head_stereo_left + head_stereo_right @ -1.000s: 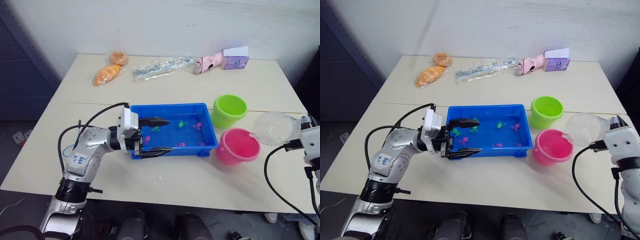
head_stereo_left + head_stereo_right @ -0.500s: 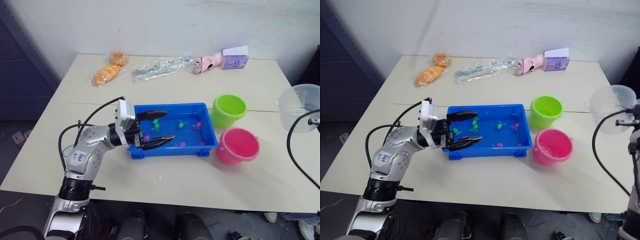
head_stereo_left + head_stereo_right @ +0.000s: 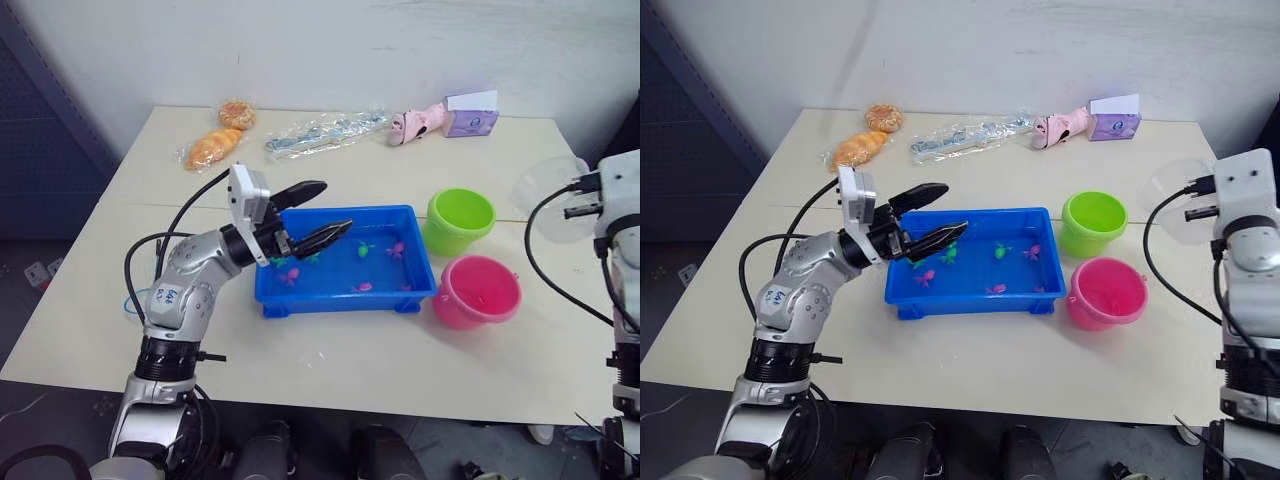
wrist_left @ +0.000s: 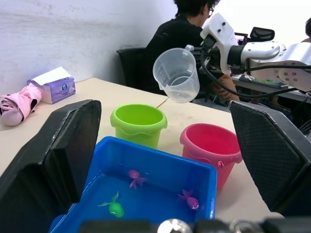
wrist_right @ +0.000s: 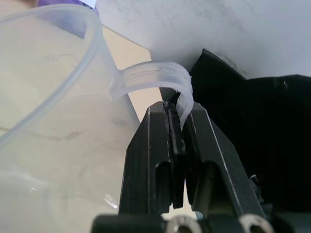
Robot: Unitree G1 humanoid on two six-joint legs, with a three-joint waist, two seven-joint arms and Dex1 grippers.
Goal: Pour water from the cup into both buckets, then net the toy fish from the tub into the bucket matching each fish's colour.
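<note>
My right gripper (image 5: 177, 145) clamps the cup (image 4: 177, 74) aloft, left gripper (image 3: 312, 212) spread empty, fish (image 3: 363, 288) un-netted in tub (image 3: 345, 297).

I see even, soft indoor light — faint shadows under the tub (image 3: 345, 296); the right wrist view blurs the cup (image 5: 53, 121) close up.

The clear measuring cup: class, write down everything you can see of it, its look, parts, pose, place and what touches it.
The cup is wide, see-through plastic with a thick rim, a pouring spout and a looped handle. The right gripper holds it in the air, its black fingers pinched shut on the handle. It hangs beyond the pink bucket, tilted, spout side lowest, touching nothing else. No water shows inside.
</note>
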